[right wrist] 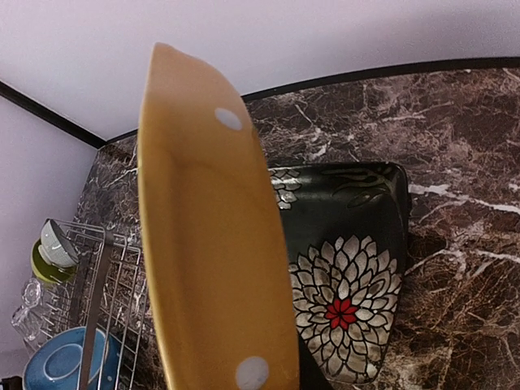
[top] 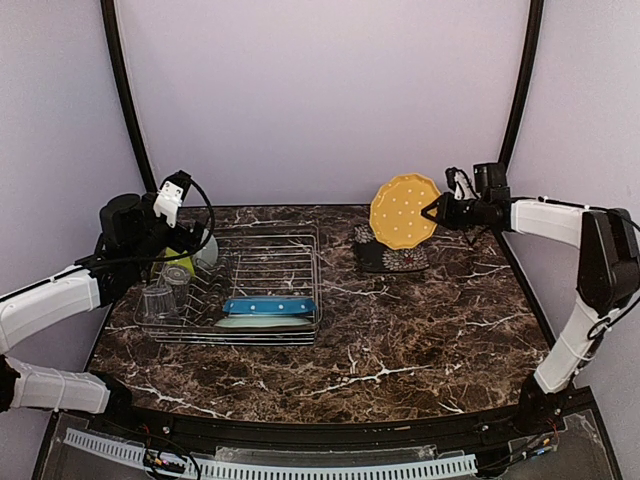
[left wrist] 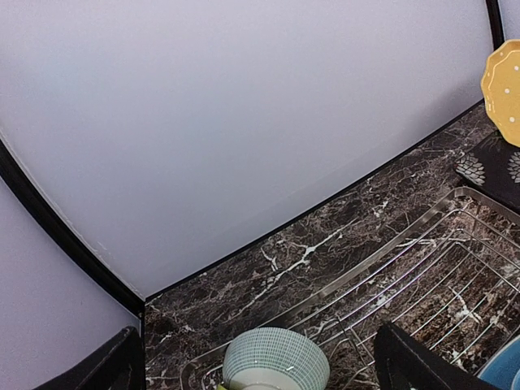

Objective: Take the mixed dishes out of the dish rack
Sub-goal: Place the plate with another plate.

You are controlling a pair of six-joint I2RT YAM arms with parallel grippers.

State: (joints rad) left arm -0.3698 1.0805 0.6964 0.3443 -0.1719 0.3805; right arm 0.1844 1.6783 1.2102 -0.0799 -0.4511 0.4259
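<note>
Nearest, on the dark marbled table (top: pixel 400 345), one silver wire dish rack (top: pixel 290 250) at left holds six items. One pale-green flower plate (top: pixel 262 322) is at the near end and one blue white-dotted plate (top: pixel 268 305) just behind it. Two clear glasses (top: pixel 158 300) stand side by side at the left end. Beyond them are one yellow-green bowl (top: pixel 178 264) and one pale-green bowl (left wrist: pixel 276 357), touching. Left gripper (left wrist: pixel 258 333): nearly level over the bowls, fingers (left wrist: pixel 410 361) spread wide, holding nothing. Farther right, one black square plate (top: pixel 392 258) with flower print lies flat on the table outside the rack. Right gripper (top: pixel 437 212): arm reaching inward, pinching one yellow white-dotted plate (top: pixel 403 211) by its rim, upright above the black plate.
</note>
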